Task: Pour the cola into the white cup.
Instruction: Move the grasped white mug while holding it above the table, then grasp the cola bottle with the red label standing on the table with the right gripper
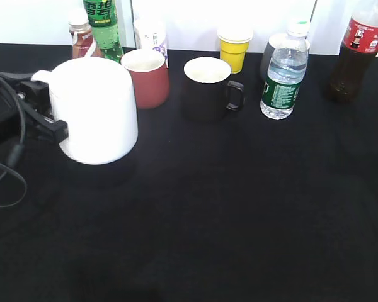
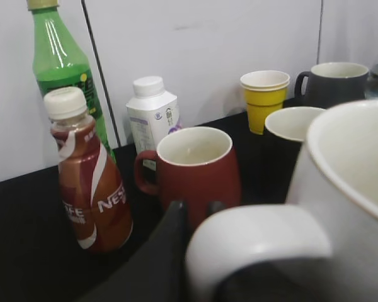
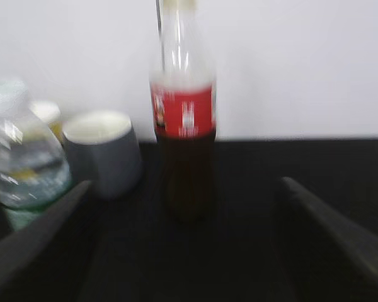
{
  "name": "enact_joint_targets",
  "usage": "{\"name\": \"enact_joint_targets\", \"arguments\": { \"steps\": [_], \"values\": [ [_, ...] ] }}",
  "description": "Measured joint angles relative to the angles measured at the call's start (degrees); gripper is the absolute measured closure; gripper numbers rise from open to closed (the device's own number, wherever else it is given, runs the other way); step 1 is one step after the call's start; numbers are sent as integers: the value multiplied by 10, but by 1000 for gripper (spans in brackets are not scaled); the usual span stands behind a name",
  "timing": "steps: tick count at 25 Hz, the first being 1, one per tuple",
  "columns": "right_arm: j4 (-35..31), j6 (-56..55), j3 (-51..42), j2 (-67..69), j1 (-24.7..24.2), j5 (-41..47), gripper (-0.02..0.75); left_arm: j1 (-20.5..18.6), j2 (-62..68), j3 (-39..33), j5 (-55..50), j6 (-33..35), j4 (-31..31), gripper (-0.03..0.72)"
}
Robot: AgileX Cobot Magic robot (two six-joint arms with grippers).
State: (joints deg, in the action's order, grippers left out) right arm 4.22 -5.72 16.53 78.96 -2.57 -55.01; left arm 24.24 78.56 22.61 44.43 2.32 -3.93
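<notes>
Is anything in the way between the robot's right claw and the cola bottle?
No, nothing visible. In the right wrist view the open right claw faces the cola bottle with only bare black table between. The water bottle and grey mug stand off to the left.

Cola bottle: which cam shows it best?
Right wrist view: the cola bottle is centred and nearly whole between the spread fingers, though blurred. The exterior view catches it cropped at the top right edge. The left wrist view does not show it.
</notes>
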Motion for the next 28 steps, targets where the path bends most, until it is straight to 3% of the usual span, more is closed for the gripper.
{"name": "enact_joint_targets", "arguments": {
  "steps": [3,7,10,24,28],
  "values": [
    [3,0,81,137,0,-49,66,0,0,0,16,0,0,633],
    [46,0,196,254,0,-50,66,0,0,0,16,0,0,633],
    [40,0,255,309,0,-45,66,0,-1,0,17,-1,0,633],
    [43,-1,422,456,0,-33,71,0,-1,0,19,-1,0,633],
    [70,-16,455,473,1,-23,134,0,-1,0,20,-1,0,633]
  ]
}}
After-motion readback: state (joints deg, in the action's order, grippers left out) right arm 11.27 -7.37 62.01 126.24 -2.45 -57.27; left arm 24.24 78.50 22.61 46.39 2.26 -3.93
